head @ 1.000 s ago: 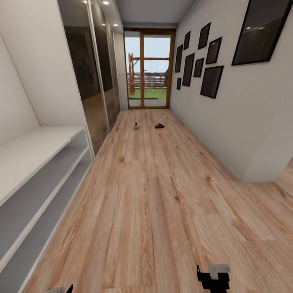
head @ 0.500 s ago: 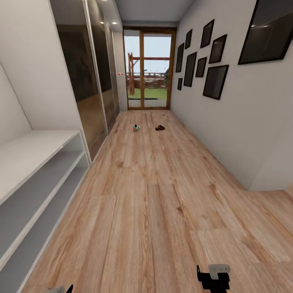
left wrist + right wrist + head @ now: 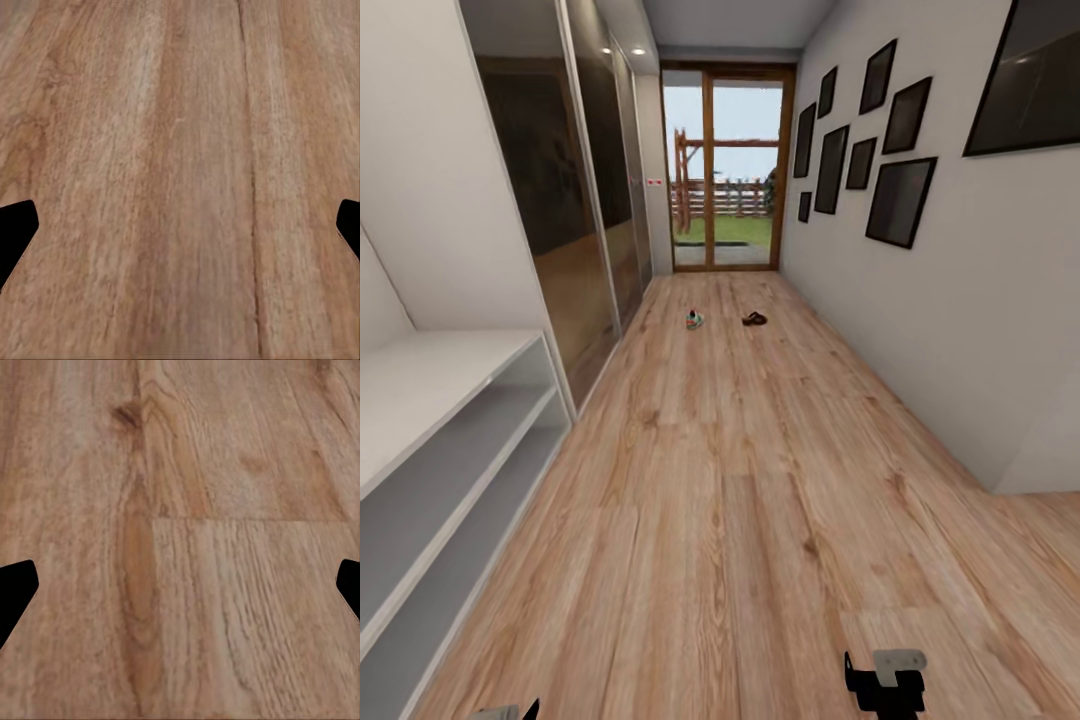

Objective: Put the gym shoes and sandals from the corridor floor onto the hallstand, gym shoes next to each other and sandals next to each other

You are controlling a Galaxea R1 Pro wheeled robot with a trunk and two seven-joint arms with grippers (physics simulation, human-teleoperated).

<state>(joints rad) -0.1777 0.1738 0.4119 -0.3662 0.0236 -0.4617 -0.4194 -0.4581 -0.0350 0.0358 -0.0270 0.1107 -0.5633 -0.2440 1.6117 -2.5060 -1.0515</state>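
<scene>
Far down the corridor floor [image 3: 740,480] lies a small white and teal gym shoe [image 3: 694,320]. To its right, a little apart, lies a dark sandal [image 3: 754,319]; both are too small for detail. The hallstand [image 3: 430,375], a pale bench top over two low shelves, runs along the left wall close to me. My right gripper [image 3: 883,682] and left gripper [image 3: 510,712] hang low at the near edge of the head view, far from the shoes. In the wrist views the left gripper [image 3: 180,232] and right gripper [image 3: 180,592] stand open over bare planks.
Mirrored sliding doors [image 3: 575,200] line the left wall beyond the hallstand. Dark picture frames [image 3: 900,195] hang on the right wall. A glazed wooden door [image 3: 725,170] closes the corridor's far end. The right wall steps back at a corner [image 3: 1010,480].
The whole view has shifted as the camera moved forward along the corridor: the hallstand and right wall slid outward. Both grippers sit at the same spots in the picture.
</scene>
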